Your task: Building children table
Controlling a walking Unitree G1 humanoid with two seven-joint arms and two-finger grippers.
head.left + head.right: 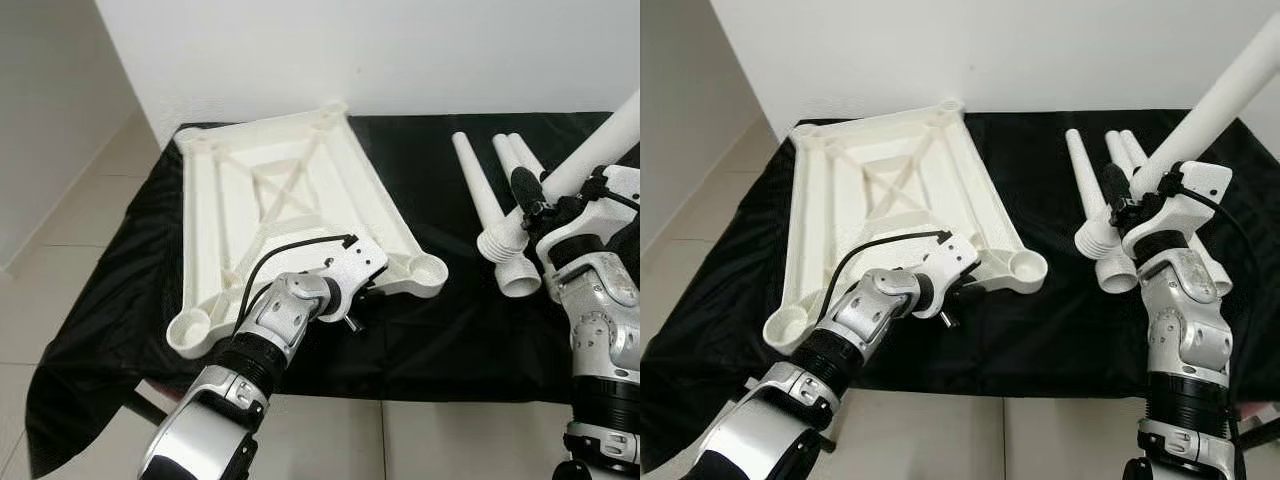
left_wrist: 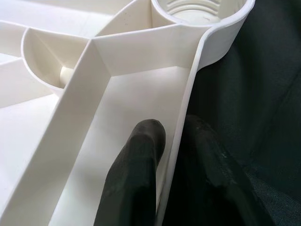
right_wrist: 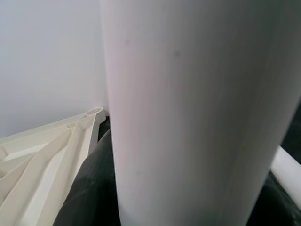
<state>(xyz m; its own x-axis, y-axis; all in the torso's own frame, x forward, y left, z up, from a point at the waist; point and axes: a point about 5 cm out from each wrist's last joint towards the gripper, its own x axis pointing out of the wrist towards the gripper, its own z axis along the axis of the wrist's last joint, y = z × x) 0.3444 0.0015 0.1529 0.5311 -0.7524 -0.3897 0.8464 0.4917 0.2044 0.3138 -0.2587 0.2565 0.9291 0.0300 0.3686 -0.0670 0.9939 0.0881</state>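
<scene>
Left wrist view: left pincer (image 2: 171,155) pinching the thin rim of the upturned white tabletop (image 1: 290,200), one finger inside the rim, the other outside on the black cloth (image 1: 120,300). Close by, the threaded corner socket (image 1: 428,268) well back from the near edge of the worktop, toward the middle. Tabletop lying underside up on the left half of the worktop, one corner at the far edge near the wall.

On the right side, right pincer (image 1: 1137,205) closed around one white table leg (image 1: 1230,90), lifted and slanting up and away. Three more legs (image 1: 1090,200) lying together on the cloth near the far right corner.

Risks, as a judgement: smooth round leg slipping or turning in the grip; threads entering the socket crooked and jamming; light tabletop sliding on the cloth under sideways push if the rim hold loosens.
</scene>
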